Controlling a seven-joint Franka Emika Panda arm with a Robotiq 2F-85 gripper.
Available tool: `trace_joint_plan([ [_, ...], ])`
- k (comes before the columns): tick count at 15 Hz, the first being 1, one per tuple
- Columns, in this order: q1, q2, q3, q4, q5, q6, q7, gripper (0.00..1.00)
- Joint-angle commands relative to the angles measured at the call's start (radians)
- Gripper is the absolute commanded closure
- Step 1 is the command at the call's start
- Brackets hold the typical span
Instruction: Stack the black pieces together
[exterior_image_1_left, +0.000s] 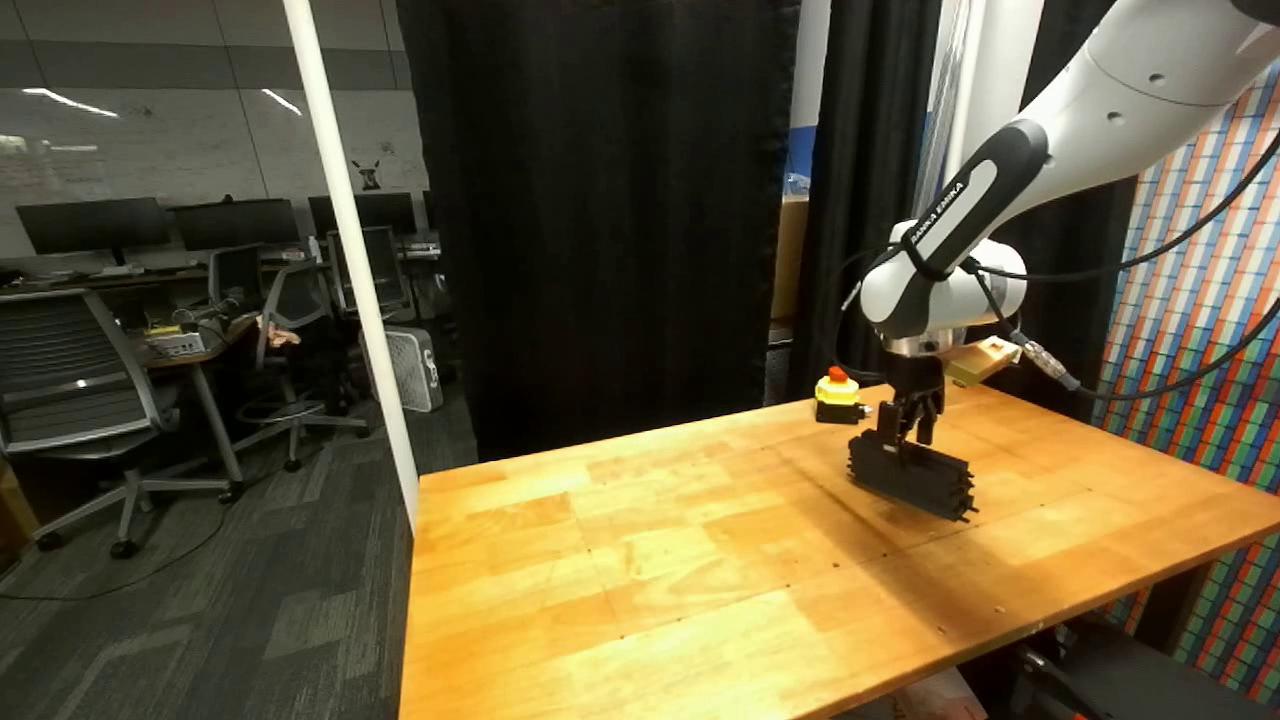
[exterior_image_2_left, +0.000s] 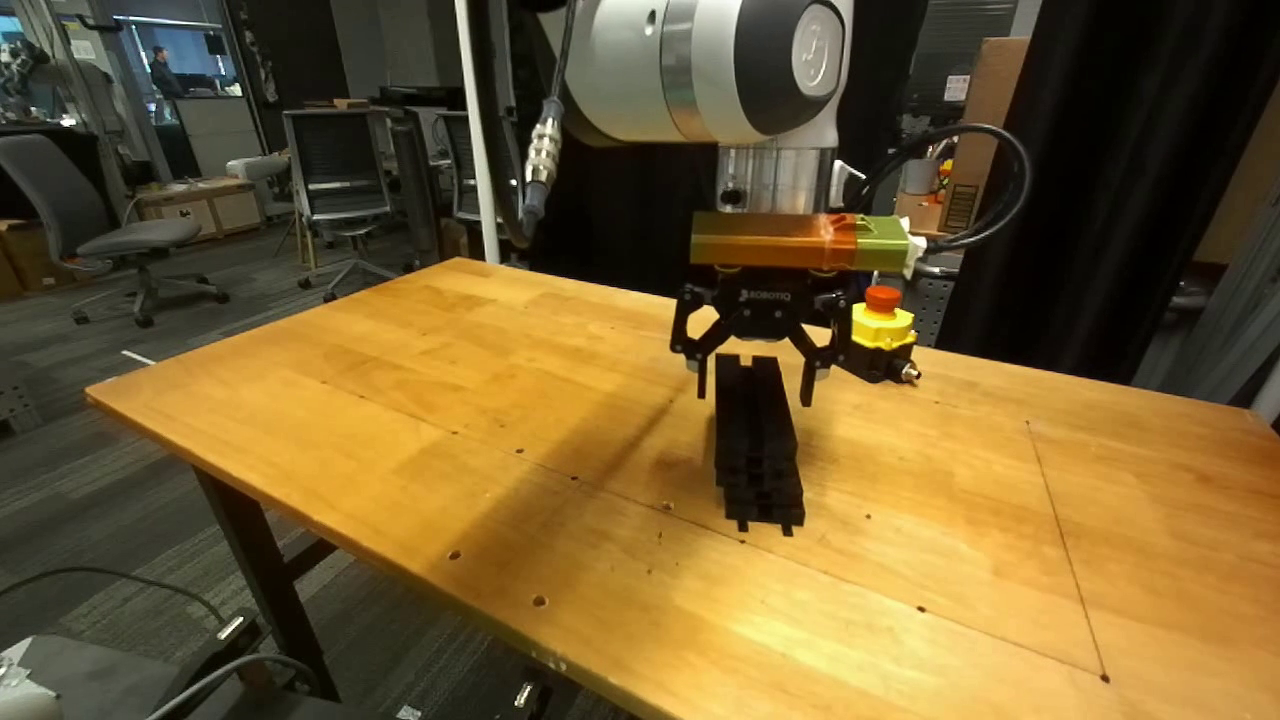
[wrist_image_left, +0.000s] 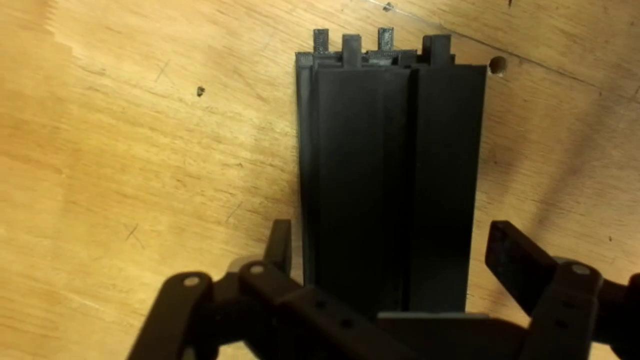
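The black pieces lie stacked on the bench, between the jaws. The jaws stand wide apart, with a visible gap to the pieces on each side. Just above the jaws, the black housing reads "ROBOTIQ"; higher, the arm shows "RANKA EMIKA". Near the jaws stands a yellow button with red top; well behind them, a cardboard box.

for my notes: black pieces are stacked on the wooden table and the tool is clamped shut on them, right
The tool isn't clamped shut: the wrist view shows it open, a gap either side of the black pieces. The rest holds.
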Motion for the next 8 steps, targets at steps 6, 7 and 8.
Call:
trace_joint_plan([
  [6, 0.020, -0.306, -0.001, -0.137, -0.086, -0.181, 0.269, 0.00],
  [7, 0.028, -0.361, 0.010, -0.162, -0.096, -0.228, 0.314, 0.00],
  [8, 0.035, -0.413, 0.023, -0.182, -0.098, -0.279, 0.345, 0.00],
])
